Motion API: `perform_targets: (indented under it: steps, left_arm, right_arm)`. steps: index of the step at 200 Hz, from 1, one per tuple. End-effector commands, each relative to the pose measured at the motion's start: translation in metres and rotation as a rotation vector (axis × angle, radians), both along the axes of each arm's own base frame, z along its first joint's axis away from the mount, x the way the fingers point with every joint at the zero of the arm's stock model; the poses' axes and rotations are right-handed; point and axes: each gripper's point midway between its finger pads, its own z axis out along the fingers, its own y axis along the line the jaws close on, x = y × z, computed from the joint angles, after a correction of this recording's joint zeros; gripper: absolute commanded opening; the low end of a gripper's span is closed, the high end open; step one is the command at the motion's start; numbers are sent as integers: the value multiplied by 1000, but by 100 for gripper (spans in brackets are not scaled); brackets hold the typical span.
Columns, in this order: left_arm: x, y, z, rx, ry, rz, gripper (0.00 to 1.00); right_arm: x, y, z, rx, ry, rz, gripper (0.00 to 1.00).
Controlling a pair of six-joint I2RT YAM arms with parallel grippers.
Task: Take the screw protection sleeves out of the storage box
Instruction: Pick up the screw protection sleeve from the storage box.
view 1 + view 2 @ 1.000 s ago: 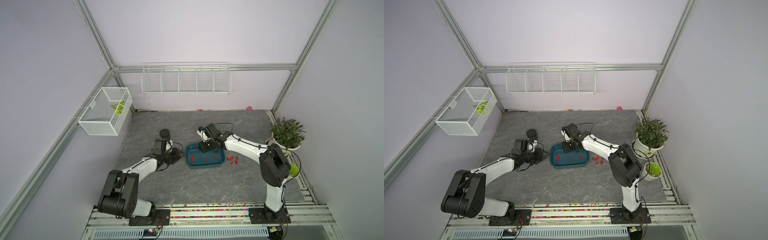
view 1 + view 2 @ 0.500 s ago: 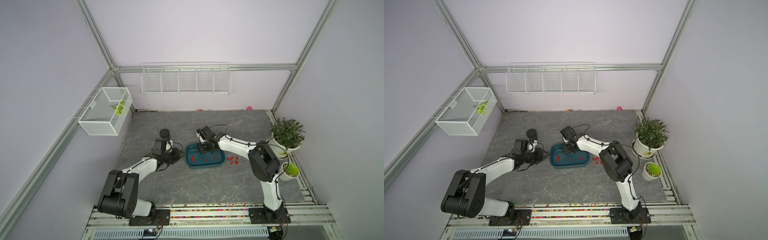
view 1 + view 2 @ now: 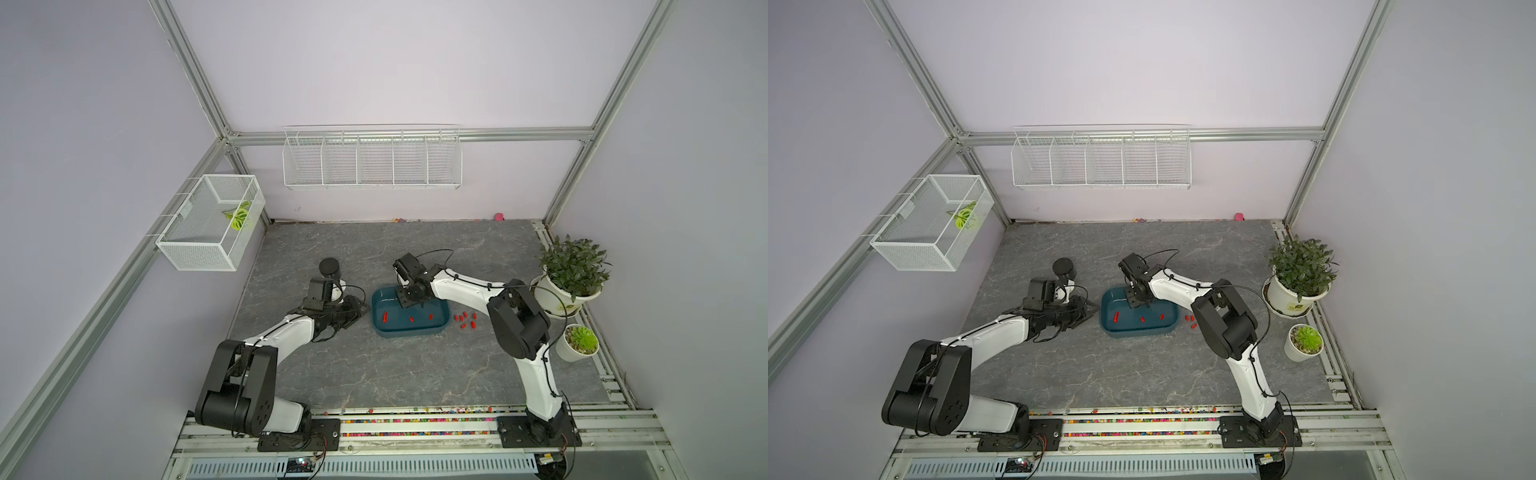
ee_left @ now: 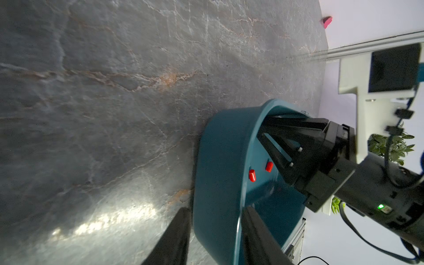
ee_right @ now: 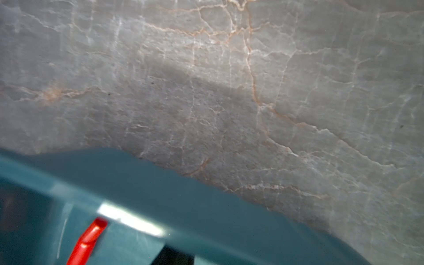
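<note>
The teal storage box (image 3: pixel 409 333) (image 3: pixel 1138 332) sits mid-table. Three red screw protection sleeves (image 3: pixel 411 319) (image 3: pixel 1142 319) lie on its floor, and several more (image 3: pixel 465 319) rest on the table just right of it. My left gripper (image 3: pixel 365 309) (image 4: pixel 215 208) is part open astride the box's left end wall, one finger outside and one inside. My right gripper (image 3: pixel 409 302) (image 4: pixel 263 127) points down inside the box by its far wall, jaws apart and empty, with two sleeves (image 4: pixel 269 166) close to its tips. One sleeve (image 5: pixel 88 241) shows blurred in the right wrist view.
A black cup (image 3: pixel 329 269) stands behind the left wrist. Two potted plants (image 3: pixel 571 270) (image 3: pixel 579 343) line the right edge. White wire baskets (image 3: pixel 212 226) (image 3: pixel 372 160) hang on the walls. Coloured beads (image 3: pixel 415 411) fill the front rail.
The right arm's elbow has swung left and its gripper has dipped lower into the box. The left arm and the box have not moved.
</note>
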Motion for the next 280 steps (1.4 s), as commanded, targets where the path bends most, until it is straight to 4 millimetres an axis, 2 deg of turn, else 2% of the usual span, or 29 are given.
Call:
perform_targets:
  steps: [1, 86, 179, 246, 280]
  left_arm:
    - [7, 0, 10, -9, -37, -2, 43]
    - [7, 0, 10, -8, -37, -1, 43]
    - [7, 0, 10, -8, -37, 0, 43]
    - [7, 1, 11, -8, -40, 2, 43]
    - [7, 1, 10, -8, -38, 1, 43]
  right_arm:
    - [1, -7, -4, -41, 16, -30, 31]
    - [1, -2, -10, -30, 39, -21, 32]
    - [-1, 0, -20, -42, 81, -16, 28]
    - [-3, 3, -21, -39, 96, -10, 16]
    - [-5, 7, -14, -5, 82, 2, 12]
